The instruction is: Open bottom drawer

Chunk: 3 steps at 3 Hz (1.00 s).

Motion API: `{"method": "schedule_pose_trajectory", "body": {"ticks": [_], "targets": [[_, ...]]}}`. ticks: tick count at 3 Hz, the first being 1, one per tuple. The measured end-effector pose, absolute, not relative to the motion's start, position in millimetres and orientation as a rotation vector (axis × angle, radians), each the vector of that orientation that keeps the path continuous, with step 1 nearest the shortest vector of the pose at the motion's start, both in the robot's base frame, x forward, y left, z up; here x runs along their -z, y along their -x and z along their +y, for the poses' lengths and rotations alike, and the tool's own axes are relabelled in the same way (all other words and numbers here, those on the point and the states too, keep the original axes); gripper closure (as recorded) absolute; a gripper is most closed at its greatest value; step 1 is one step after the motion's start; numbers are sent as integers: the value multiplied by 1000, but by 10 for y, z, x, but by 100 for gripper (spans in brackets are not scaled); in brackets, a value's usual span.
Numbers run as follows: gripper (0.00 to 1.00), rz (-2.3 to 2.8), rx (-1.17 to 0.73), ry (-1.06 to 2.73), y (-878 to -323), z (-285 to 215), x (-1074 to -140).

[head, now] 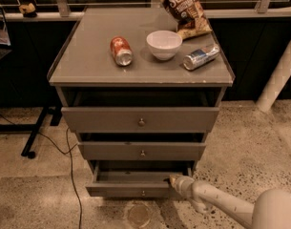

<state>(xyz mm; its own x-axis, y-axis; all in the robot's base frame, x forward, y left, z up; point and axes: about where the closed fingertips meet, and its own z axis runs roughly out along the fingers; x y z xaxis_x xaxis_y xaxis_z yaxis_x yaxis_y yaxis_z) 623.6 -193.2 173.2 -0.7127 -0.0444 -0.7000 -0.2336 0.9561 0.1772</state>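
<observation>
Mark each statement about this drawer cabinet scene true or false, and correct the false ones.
1. The bottom drawer is partly open, with its inside showing. True.
2. The end effector is on the drawer's centre knob. False: it is at the right end of the drawer front's top edge, apart from the knob.
3. The white bowl stands between a red can and a blue can, both lying on their sides. True.
4. The chip bag lies on the floor. False: it lies on the cabinet top, behind the bowl.
</observation>
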Motion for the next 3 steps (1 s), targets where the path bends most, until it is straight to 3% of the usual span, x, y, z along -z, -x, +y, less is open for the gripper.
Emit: {"method": "schedule_pose_trajectory", "body": {"ticks": [3], "targets": [[100,2383,-406,131,-5951,-2066,-1889]]}}
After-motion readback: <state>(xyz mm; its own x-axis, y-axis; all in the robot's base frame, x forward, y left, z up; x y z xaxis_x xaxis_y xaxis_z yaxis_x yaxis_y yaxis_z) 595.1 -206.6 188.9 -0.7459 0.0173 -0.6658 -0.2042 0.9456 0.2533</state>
